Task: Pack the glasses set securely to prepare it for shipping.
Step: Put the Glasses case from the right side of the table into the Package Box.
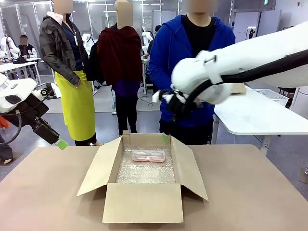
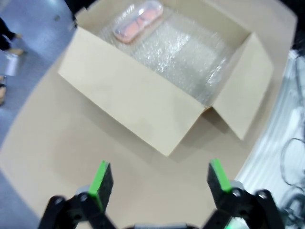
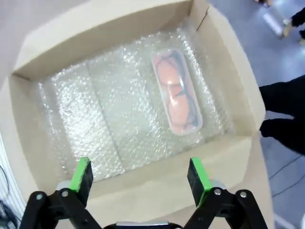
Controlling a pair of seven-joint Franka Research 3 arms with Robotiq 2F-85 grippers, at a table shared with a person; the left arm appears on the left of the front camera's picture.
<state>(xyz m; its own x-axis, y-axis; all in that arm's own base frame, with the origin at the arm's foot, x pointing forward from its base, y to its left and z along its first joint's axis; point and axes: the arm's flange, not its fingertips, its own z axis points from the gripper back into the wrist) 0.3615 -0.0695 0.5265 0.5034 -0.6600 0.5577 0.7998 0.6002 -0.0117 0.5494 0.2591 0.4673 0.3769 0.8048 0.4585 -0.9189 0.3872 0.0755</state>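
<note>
Box (image 1: 143, 202), pink case (image 1: 148, 155) inside (bubble-wrap lining (image 1: 144, 174))

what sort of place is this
Probably a robotics lab staging a packing job: a white left arm and white right arm flank a brown table, an open cardboard box lined with bubble wrap sits on it, a white worktable stands behind.
</note>
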